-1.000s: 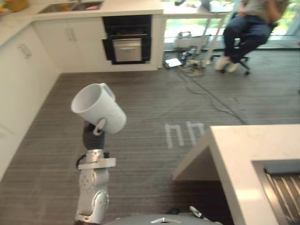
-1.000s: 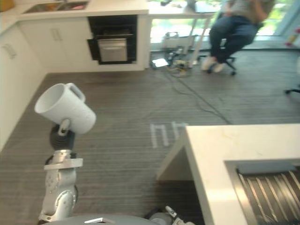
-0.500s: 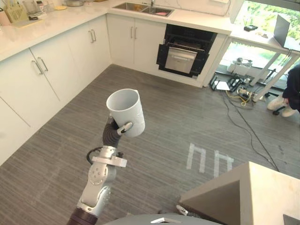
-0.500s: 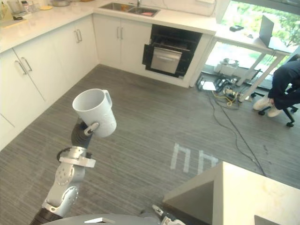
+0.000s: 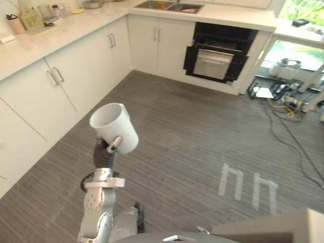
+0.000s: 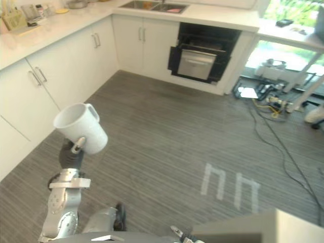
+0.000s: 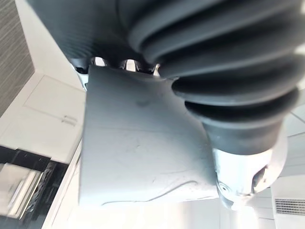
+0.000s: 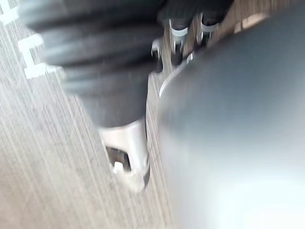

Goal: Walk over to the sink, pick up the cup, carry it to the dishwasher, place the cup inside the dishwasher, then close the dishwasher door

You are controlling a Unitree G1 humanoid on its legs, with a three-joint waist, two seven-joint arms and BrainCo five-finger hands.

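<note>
One cup [image 5: 114, 126], left hand [image 5: 104, 152] fingers [image 5: 115, 144] wrapped round.

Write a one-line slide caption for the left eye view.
The left hand holds a white cup over the grey floor, dishwasher ahead.

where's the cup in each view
left eye view: cup left of centre, held up by the left hand.
right eye view: cup further left, at mid-height.
left wrist view: cup wall close against the hand's cover.
right wrist view: right hand over striped floor.
Shared landmark: black dishwasher.
</note>
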